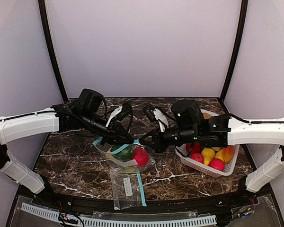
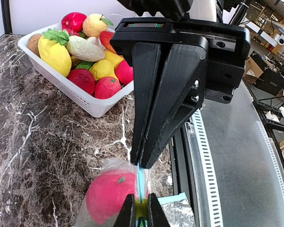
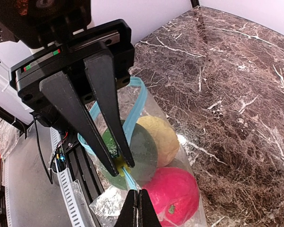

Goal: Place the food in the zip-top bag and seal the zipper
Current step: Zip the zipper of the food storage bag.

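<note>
The zip-top bag (image 1: 128, 158) lies on the marble table and holds a red fruit (image 1: 141, 156), a green one (image 1: 124, 152) and a yellowish one (image 3: 163, 135). My left gripper (image 2: 141, 202) is shut on the bag's yellow zipper slider (image 3: 117, 163), on the blue zipper strip (image 3: 132, 118). My right gripper (image 3: 138, 195) is shut on the blue strip just beside the slider; it also shows in the left wrist view (image 2: 142, 163). The two grippers almost meet above the bag (image 1: 136, 142). More food fills the white basket (image 1: 206, 171).
The basket (image 2: 85, 101) stands at the right, holding red, yellow and orange toy fruit. A second, flat zip-top bag (image 1: 125, 189) lies near the front edge. The table's black front rail (image 2: 180, 156) and a slotted white strip (image 2: 206, 156) run close by.
</note>
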Action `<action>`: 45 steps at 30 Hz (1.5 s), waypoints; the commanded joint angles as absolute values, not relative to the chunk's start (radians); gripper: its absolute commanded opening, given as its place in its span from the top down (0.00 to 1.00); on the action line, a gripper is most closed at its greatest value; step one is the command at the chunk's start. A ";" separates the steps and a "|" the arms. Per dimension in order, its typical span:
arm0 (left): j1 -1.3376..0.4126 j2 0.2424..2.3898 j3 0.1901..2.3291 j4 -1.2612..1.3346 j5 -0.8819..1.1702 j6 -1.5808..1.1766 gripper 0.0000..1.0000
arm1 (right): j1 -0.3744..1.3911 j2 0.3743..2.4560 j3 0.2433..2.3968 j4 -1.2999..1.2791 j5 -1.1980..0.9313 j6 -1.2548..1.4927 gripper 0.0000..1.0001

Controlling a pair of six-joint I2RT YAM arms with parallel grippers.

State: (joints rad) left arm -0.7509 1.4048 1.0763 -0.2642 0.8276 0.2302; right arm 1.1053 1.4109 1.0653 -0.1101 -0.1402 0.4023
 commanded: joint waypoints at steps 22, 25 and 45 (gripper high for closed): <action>-0.732 1.306 1.060 -0.443 0.691 0.295 0.99 | 1.067 1.323 1.161 -0.335 0.132 0.461 1.00; -0.731 1.295 1.050 -0.447 0.679 0.296 0.99 | 1.068 1.316 1.175 -0.356 0.149 0.460 1.00; -0.730 1.268 1.022 -0.449 0.647 0.297 0.99 | 1.066 1.296 1.177 -0.362 0.073 0.398 1.00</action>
State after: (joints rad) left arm -0.7494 1.3075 1.0634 -0.3035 0.6617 0.2955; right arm 1.1049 1.3479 1.1614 -0.3271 0.0452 0.4538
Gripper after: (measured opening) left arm 0.062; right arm 0.005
